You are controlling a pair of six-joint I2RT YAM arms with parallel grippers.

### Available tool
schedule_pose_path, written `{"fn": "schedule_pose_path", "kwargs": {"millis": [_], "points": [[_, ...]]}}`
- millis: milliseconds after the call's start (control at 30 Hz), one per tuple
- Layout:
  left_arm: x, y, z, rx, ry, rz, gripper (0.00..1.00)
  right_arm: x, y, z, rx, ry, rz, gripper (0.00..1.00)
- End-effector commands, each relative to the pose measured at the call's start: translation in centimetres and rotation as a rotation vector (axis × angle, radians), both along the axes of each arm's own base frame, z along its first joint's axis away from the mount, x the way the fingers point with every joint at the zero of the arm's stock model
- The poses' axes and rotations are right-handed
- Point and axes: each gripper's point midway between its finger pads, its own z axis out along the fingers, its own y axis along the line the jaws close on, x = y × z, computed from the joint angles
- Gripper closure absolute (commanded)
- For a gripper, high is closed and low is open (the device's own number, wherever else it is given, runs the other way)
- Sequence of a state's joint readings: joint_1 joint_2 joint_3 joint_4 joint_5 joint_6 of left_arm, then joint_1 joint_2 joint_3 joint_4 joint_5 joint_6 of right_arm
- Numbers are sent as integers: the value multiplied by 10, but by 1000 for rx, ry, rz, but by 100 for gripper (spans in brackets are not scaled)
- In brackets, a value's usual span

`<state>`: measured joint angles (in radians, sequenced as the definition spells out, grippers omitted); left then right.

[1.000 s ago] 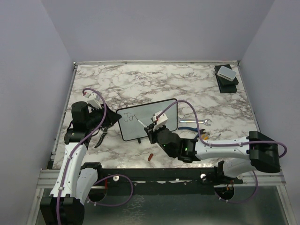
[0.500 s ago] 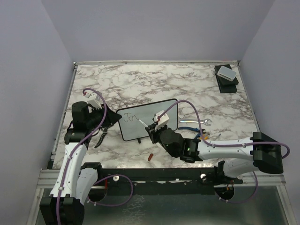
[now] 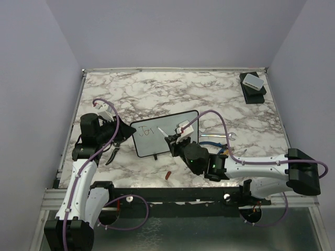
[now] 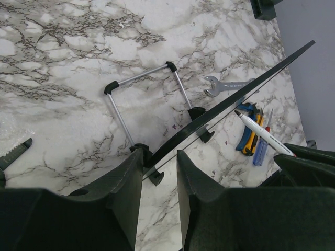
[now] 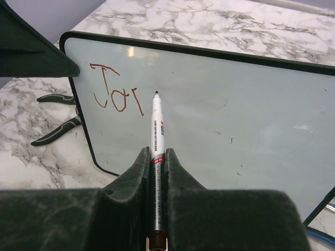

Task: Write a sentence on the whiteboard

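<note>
Rightward our right claw (image 5: 156, 155) has slid, pinching the marker (image 5: 157, 123), its tip just right of the first letters of the sentence (image 5: 116, 95). Our left claw (image 4: 158, 158) clamps the left edge of the whiteboard (image 3: 172, 123), toward the left side of the tabletop (image 3: 209, 89).

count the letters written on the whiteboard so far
3, in a row near the whiteboard's upper left corner: a J, an o, and a third letter, unfinished-looking, just left of the marker tip. None appear hidden.
</note>
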<state>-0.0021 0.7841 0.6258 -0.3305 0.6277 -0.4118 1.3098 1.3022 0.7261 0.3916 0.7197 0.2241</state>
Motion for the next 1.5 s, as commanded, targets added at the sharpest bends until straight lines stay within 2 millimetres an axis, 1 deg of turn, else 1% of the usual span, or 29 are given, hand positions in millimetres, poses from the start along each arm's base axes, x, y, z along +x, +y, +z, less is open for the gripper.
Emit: {"fn": "schedule_pose_path", "kwargs": {"millis": [0, 200, 467, 767, 900, 1033, 1200, 1467], "points": [[-6, -5, -1, -15, 5, -24, 67, 8, 0, 10, 17, -36, -47, 99], [-6, -5, 0, -16, 4, -24, 67, 11, 1, 4, -9, -33, -62, 99], [-6, -5, 0, -16, 2, -24, 67, 7, 9, -14, -41, 13, -31, 100], [-6, -5, 0, -16, 1, -24, 67, -7, 16, -39, -57, 92, 32, 99], [-6, -5, 0, -16, 2, -24, 67, -12, 23, -44, -55, 111, 60, 100], [-6, -5, 1, -16, 0, -24, 67, -18, 34, -49, -54, 127, 101, 99], [-6, -5, 1, -16, 1, -24, 67, -22, 43, -52, -56, 130, 122, 99], [-5, -5, 0, -14, 0, -22, 67, -22, 40, -45, -48, 110, 121, 99]]}}
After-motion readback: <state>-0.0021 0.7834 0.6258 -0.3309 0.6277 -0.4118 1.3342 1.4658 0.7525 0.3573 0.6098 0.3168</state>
